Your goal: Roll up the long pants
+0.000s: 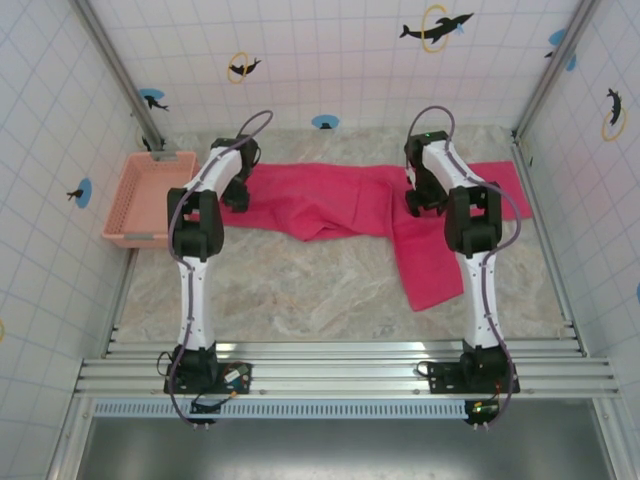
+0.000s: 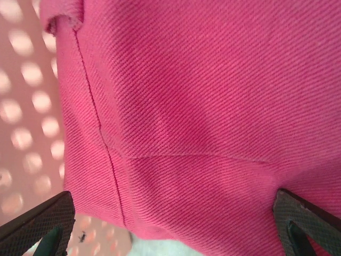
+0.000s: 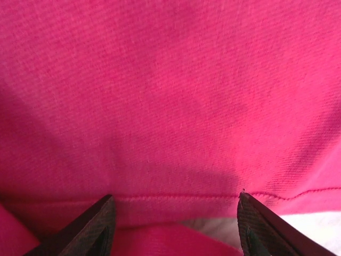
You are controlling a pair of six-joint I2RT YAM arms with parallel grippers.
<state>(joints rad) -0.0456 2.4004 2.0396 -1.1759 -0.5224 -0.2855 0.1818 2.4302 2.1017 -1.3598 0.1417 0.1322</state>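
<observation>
The left hand (image 1: 237,200) is down at the left end of the long pants (image 1: 330,200) in the top view, just beside the pale pink basket (image 1: 128,236). The right hand (image 1: 413,205) is down on the cloth nearer its right end. The pants lie across the far part of the counter (image 1: 300,290), one leg angled toward the near edge. In the left wrist view, the fingers (image 2: 42,221) stand spread wide over seamed pink fabric, pinching nothing. In the right wrist view, the fingers (image 3: 93,229) stand apart over a stitched hem, the cloth unpinched between them.
</observation>
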